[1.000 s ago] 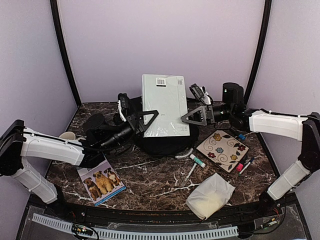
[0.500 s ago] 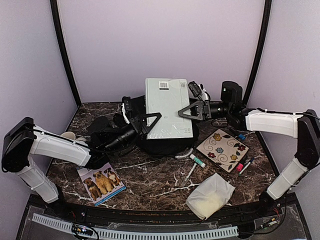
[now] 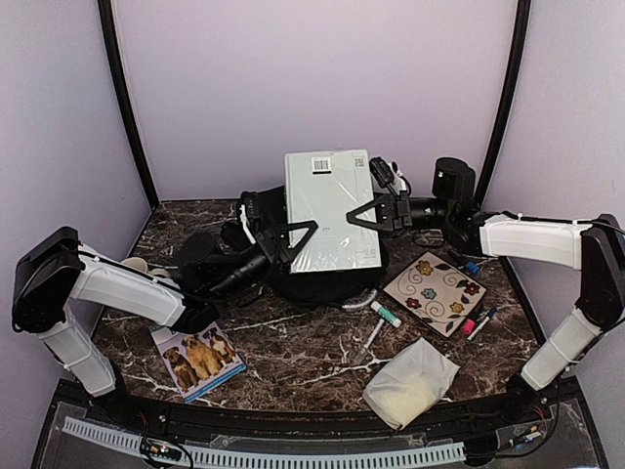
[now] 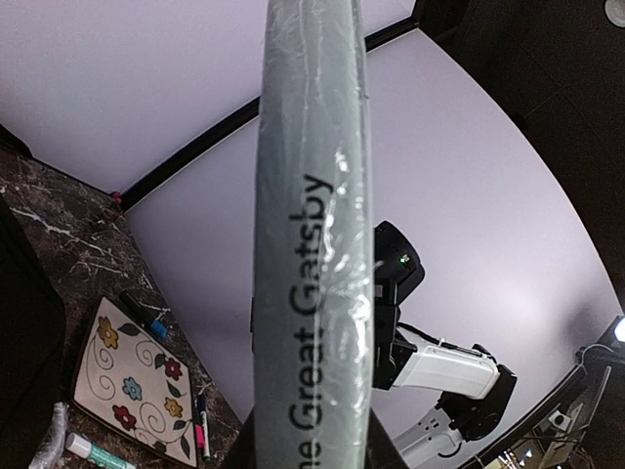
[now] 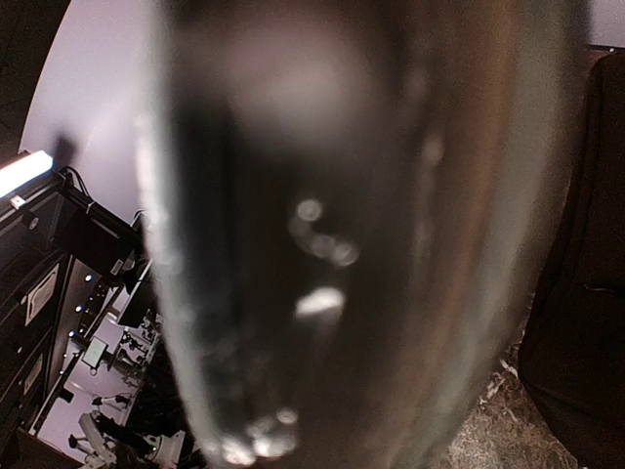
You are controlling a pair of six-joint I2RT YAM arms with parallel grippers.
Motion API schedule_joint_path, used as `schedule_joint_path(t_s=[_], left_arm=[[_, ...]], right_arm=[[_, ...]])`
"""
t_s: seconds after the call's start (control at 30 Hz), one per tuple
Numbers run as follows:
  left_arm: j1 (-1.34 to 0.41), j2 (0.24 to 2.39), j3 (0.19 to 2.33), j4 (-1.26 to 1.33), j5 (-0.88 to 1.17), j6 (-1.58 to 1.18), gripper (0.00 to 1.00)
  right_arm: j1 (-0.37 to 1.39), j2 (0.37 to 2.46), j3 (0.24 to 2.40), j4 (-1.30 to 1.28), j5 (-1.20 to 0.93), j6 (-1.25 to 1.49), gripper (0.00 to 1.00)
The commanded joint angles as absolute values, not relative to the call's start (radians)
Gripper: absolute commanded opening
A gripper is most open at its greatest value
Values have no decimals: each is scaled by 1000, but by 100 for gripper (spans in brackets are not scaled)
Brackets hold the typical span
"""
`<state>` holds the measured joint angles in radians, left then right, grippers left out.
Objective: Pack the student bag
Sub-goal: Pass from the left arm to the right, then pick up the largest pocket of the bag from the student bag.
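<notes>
A pale grey-green book (image 3: 327, 210), its spine (image 4: 312, 244) reading "The Great Gatsby", is held tilted above the black student bag (image 3: 322, 285) at the back middle of the table. My left gripper (image 3: 293, 234) is shut on the book's left edge; in the left wrist view the spine rises from between the left gripper (image 4: 311, 454) fingers. My right gripper (image 3: 363, 217) is closed on the book's right edge. The right wrist view is filled by the blurred book (image 5: 342, 234), which hides the fingers, with the bag (image 5: 586, 293) at the right.
A dog-picture booklet (image 3: 198, 359) lies front left, a white cup (image 3: 132, 264) behind it. A floral card (image 3: 436, 291), a glue stick (image 3: 387, 314), pens (image 3: 476, 324) and a white pouch (image 3: 410, 381) lie to the right.
The right gripper is still at the book's right edge. The left arm has pushed forward, and the book sits slightly lower and further right.
</notes>
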<state>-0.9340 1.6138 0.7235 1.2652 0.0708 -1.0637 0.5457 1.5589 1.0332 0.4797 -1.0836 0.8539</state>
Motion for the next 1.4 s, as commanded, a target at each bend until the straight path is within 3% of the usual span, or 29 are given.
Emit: schedule_joint_path(t_s=[0.0, 0.1, 0.2, 0.27, 0.4, 0.53, 0.67, 0.77, 0.97, 1.37], left_arm=[[-931, 1583, 748, 1344, 55, -1059, 13], [-929, 1561, 758, 1203, 46, -1024, 34], [-925, 1446, 795, 743, -109, -837, 55], [-925, 1414, 862, 513, -176, -695, 62], [-925, 1468, 1041, 170, -205, -487, 65], [-966, 1621, 1283, -126, -349, -305, 57], [-1001, 1785, 1476, -288, -359, -137, 53], [-1013, 1903, 1616, -389, -348, -102, 57], [-1014, 2081, 1767, -469, -247, -90, 67], [-970, 2281, 2030, -649, -154, -113, 70]], right_arm=[[544, 1520, 1031, 519, -1050, 805, 4], [520, 1515, 1038, 516, -1055, 811, 0], [451, 1483, 1027, 546, -1064, 849, 0], [399, 1453, 1027, 512, -1069, 824, 0], [297, 1376, 1034, 269, -1026, 609, 0], [232, 1296, 1047, -10, -928, 336, 0], [165, 1221, 1054, -187, -851, 154, 0], [122, 1195, 1063, -318, -836, 54, 0], [38, 1078, 943, -300, -830, 72, 0], [-21, 1073, 865, -195, -899, 174, 0]])
